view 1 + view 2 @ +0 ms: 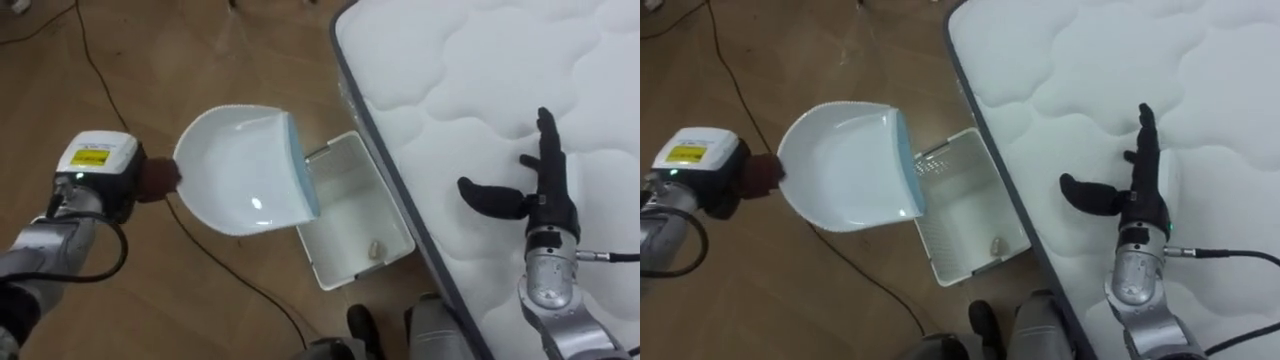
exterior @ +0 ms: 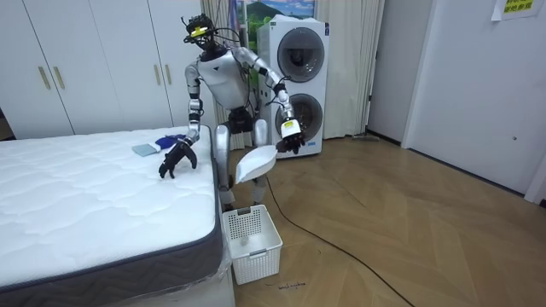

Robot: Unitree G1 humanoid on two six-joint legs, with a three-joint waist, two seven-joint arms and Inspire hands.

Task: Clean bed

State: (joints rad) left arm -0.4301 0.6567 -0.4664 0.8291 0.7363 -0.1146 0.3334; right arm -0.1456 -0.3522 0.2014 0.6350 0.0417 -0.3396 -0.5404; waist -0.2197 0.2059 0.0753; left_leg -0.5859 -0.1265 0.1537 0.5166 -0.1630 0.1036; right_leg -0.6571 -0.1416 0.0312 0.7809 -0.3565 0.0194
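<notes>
- Now, the bed (image 1: pixel 450 70) fills the eye view from 1 to 4 o'clock.
- The white basket (image 1: pixel 350 215) sits on the floor just beside the bed's edge, at 4 o'clock from the dustpan (image 1: pixel 240 170).
- The dustpan hangs over the basket's near corner with its lip toward 3 o'clock, and it looks empty.
- The left hand (image 1: pixel 155 178) is clenched on the dustpan's handle at 9 o'clock.
- The right hand (image 1: pixel 540 195) is over the mattress, fingers straight, holding nothing.
- A small scrap (image 1: pixel 375 248) lies in the basket.

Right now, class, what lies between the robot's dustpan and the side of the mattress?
A white basket stands on the floor there, beside the mattress and partly under the dustpan; the left eye view shows it.
</notes>
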